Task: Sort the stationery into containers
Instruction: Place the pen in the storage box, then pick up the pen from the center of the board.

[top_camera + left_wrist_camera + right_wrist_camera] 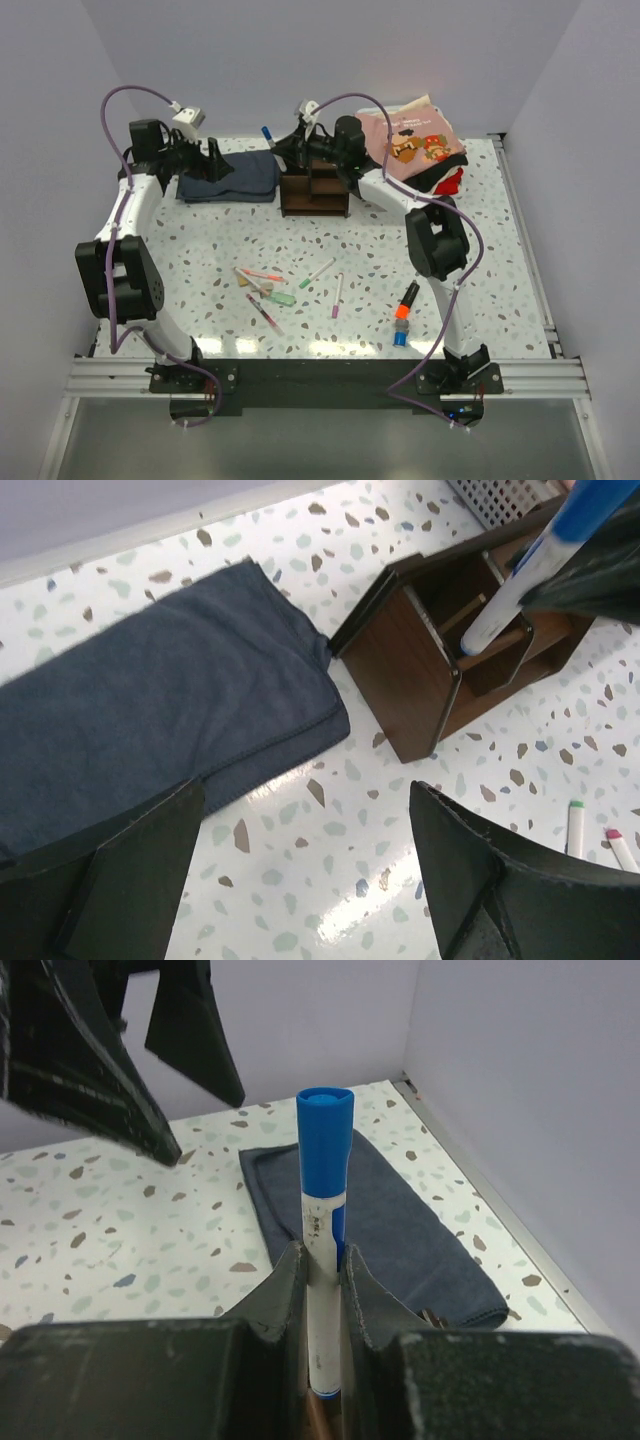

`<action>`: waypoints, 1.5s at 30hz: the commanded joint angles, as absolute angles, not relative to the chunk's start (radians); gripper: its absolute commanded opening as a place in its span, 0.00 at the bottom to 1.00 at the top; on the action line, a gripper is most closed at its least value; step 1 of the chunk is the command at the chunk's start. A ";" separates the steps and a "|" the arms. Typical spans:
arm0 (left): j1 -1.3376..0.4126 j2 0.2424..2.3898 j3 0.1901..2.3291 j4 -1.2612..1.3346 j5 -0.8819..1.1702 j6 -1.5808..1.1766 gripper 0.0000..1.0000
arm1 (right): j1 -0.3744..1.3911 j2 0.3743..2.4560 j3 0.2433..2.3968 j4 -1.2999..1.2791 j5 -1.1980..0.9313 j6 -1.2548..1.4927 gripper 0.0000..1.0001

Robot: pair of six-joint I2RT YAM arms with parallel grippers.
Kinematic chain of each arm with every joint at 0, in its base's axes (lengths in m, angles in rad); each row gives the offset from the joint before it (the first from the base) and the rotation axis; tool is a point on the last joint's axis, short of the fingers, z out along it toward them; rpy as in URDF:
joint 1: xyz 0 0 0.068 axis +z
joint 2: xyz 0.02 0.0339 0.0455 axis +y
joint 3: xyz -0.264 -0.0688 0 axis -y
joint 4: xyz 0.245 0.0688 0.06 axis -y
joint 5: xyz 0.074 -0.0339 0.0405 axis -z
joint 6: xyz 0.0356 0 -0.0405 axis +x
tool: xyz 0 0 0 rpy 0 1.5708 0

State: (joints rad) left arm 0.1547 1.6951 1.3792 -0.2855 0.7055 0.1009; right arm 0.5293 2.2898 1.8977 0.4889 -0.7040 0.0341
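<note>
The marker point(322, 1210) is a slim white barrel, scuffed with dark smudges, under a bright blue cap. It stands nearly upright between the fingers of the right gripper point(325, 1260), whose jaws are clamped on the barrel below the cap. In the left wrist view its lower end lies over the open compartments of the dark brown wooden organiser point(400, 670), which sits at the back of the speckled table point(200, 260). Whether the tip is already inside one cannot be told. Just left of the organiser lies a folded dark blue cloth point(230, 178), and the left gripper point(310, 880) hovers over its near edge with its jaws wide apart and nothing between them. Nearer the arm bases lie other items: a cluster of thin pens point(262, 273) with a pale green eraser point(282, 298), a green-capped pen point(317, 272), a purple-tipped pen point(337, 296), and off to the right a thick black-orange marker point(407, 298) just beside a small blue-capped bottle point(400, 338). Behind the organiser to the right sits a bin with pink clothes point(415, 140).
</note>
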 commanded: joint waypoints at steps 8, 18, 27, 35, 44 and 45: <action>0.100 1.724 1.534 -0.374 0.655 0.179 0.89 | 0.492 2.273 1.822 0.650 -0.638 0.023 0.00; 0.025 1.703 1.595 -0.376 0.591 0.178 0.91 | 0.485 2.252 1.746 0.647 -0.581 0.005 0.41; 0.015 1.592 1.494 -0.304 0.610 0.157 0.92 | 0.485 2.059 1.645 0.549 -0.535 -0.044 0.55; 0.015 1.395 1.293 -0.180 0.604 0.112 0.92 | 0.482 1.663 1.537 -0.165 -0.531 -0.241 0.56; 0.017 1.187 1.092 -0.163 0.580 0.173 0.93 | 0.472 1.506 1.451 -1.299 -0.510 -1.297 0.54; 0.017 1.174 1.079 -0.172 0.578 0.185 0.93 | 0.480 1.522 1.450 -1.349 -0.479 -1.363 0.54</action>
